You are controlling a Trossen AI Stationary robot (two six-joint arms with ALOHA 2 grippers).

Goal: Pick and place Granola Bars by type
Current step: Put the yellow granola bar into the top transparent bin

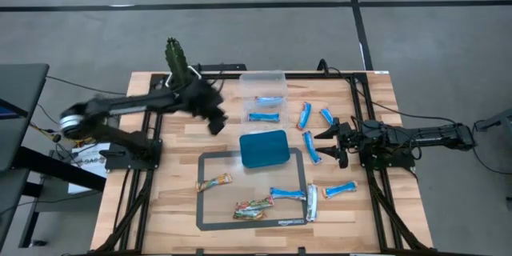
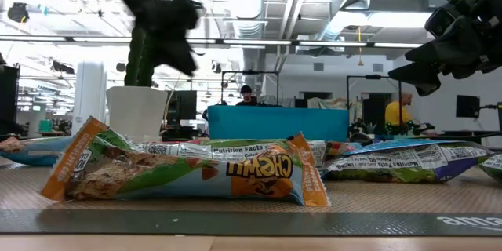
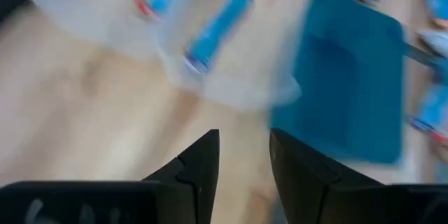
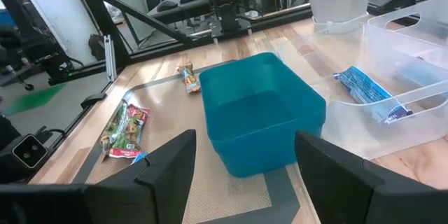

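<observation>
Several blue-and-white Granola Bars lie flat on the table's right half, such as one beside the clear box and another on the grey mat. Two blue bars lie inside the clear plastic box. A tan bar and multicoloured bars lie on the mat's near part. My left gripper hovers open and holds nothing, left of the box and the teal tray. My right gripper waits open at the table's right, pointing at the tray.
A potted cactus stands at the table's far left, close behind my left arm. The grey mat marks a rectangle at the table's near middle. Black frame rails run along both sides of the table.
</observation>
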